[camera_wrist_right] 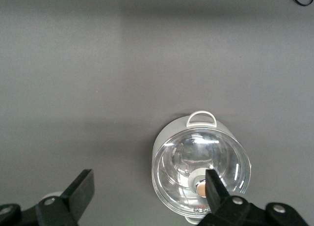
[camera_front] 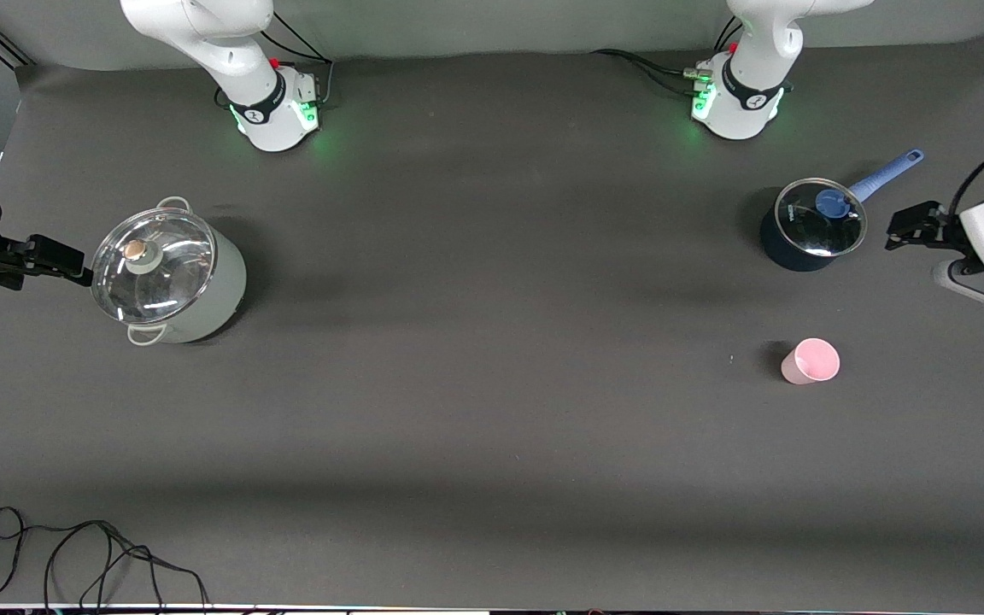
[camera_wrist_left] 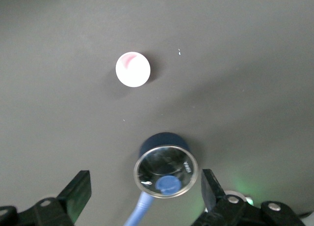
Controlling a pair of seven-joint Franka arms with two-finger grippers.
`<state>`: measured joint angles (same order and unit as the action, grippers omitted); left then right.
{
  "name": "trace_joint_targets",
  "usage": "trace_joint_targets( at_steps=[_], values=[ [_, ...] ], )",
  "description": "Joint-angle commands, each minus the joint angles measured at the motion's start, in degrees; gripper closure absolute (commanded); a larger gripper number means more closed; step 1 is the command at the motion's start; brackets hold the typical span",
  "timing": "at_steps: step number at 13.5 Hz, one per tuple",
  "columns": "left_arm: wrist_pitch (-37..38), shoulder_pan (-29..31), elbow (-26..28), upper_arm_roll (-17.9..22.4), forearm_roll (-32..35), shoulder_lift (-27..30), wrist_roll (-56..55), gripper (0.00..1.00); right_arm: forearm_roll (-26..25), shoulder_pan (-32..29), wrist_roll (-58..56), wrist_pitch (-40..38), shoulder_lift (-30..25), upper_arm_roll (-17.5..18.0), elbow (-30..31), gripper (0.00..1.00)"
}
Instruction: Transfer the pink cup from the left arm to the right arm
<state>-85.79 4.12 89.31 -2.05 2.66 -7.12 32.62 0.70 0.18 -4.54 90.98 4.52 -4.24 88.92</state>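
Dark matting covered the table [camera_front: 492, 444]; the pink cup [camera_front: 811, 361] stood upright near the left arm's end, nearer the camera than the blue-handled saucepan [camera_front: 812, 226].

Left wrist view: left gripper [camera_wrist_left: 144, 194] hung wide open, empty; I'd center it over the cup first.

Right wrist view: right gripper [camera_wrist_right: 149, 191] waited open above the lidded pot [camera_wrist_right: 201, 169].

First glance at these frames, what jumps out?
The pink cup stands out against the dark table, alone and upright toward the left arm's end, nearer the front camera than the lidded dark saucepan with its blue handle. At the right arm's end sits a big pale pot under a glass lid. Both grippers, left and right, are open and hold nothing, each up beside a pot.
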Motion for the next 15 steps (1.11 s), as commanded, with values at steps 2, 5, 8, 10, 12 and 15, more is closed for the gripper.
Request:
trace_joint_targets(
  at_steps=[2,5,8,10,12,15],
  values=[
    [-3.2,1.5,-2.5,0.0,-0.6,-3.0,17.9,0.0,-0.8,0.1,-0.9,-0.2,0.0,-0.2,-1.3,0.0],
    [-7.3,5.9,-2.5,0.0,-7.5,-6.1,35.4,0.0,-0.8,0.2,-0.8,-0.3,-0.6,-0.2,-1.6,0.0],
    [-8.2,13.2,-2.6,0.0,-17.5,-11.1,52.3,0.01,-0.8,0.2,-0.8,-0.7,-0.6,0.1,-2.1,0.0],
    [-8.1,16.7,-3.8,-0.1,-22.8,-16.0,64.5,0.01,-0.8,0.1,-0.9,-0.3,0.0,-0.1,-1.6,0.0],
    [-7.7,19.7,-6.7,-0.1,-27.9,-22.1,75.6,0.01,-0.5,0.1,-0.8,-0.1,0.4,-0.2,-1.8,0.0],
    [-7.5,23.3,-9.0,-0.1,-37.2,-30.7,91.7,0.01,-0.6,0.1,-0.8,0.6,0.3,-0.2,-2.1,0.0]
  ],
)
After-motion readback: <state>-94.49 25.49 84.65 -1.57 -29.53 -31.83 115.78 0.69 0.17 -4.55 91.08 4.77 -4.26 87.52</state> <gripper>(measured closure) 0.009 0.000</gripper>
